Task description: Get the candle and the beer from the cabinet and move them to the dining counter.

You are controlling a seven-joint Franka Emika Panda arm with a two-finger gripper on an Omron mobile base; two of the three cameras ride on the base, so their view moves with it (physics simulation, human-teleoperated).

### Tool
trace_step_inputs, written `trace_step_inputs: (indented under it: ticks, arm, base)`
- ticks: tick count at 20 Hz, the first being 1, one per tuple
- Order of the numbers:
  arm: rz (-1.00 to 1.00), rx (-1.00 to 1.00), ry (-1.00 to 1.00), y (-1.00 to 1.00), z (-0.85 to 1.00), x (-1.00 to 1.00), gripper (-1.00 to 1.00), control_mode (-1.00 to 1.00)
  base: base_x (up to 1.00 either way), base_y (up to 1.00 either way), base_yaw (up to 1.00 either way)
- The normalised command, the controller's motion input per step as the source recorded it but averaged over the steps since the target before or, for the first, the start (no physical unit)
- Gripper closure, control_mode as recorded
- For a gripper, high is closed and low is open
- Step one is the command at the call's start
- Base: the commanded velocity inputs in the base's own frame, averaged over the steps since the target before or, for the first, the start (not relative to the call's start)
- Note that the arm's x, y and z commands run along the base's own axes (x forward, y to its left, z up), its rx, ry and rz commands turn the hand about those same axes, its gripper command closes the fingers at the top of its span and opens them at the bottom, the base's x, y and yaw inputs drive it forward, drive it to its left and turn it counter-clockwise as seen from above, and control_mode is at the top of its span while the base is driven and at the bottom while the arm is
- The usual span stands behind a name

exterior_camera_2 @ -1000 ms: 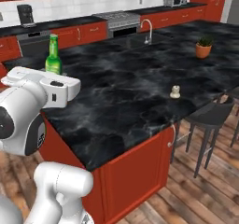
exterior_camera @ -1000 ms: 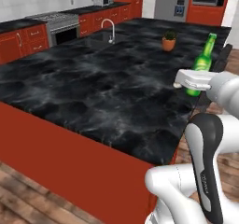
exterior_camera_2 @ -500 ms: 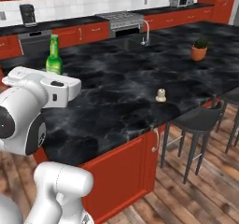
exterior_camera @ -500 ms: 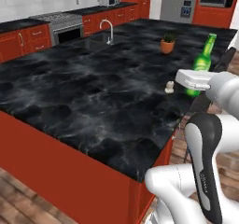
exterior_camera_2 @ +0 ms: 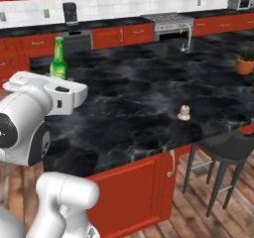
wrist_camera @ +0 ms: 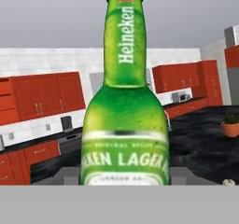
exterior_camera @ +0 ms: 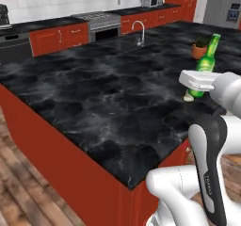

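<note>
Gripper (exterior_camera: 201,81) grasps the beer (exterior_camera: 205,65), neck tilted slightly off upright. Counter (exterior_camera: 94,102) lies below it; candle (exterior_camera_2: 184,112) stands well away from it.

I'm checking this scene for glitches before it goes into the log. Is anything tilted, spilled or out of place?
Only the beer is askew: it leans in the left base view, held above the dining counter rather than standing on it. The candle sits upright near the counter's edge. Nothing looks spilled or damaged.
</note>
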Motion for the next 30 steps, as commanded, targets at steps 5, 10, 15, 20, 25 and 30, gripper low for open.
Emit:
trace_step_inputs:
  ticks: [5, 10, 15, 20, 25, 30]
  arm:
    - [0.00, 0.00, 0.00, 0.00, 0.00, 0.00, 1.00, 1.00]
    - [0.00, 0.00, 0.00, 0.00, 0.00, 0.00, 1.00, 1.00]
    - [0.00, 0.00, 0.00, 0.00, 0.00, 0.00, 1.00, 1.00]
    - [0.00, 0.00, 0.00, 0.00, 0.00, 0.00, 1.00, 1.00]
    - [0.00, 0.00, 0.00, 0.00, 0.00, 0.00, 1.00, 1.00]
    - [0.02, 0.00, 0.00, -0.03, -0.07, 0.02, 1.00, -1.00]
  base:
    - [0.32, -0.73, 0.34]
    - [-0.07, -0.99, 0.22]
    - [-0.12, -1.00, 0.08]
    - [0.11, -0.85, 0.12]
    - [0.38, -0.76, 0.22]
    - [0.16, -0.40, 0.15]
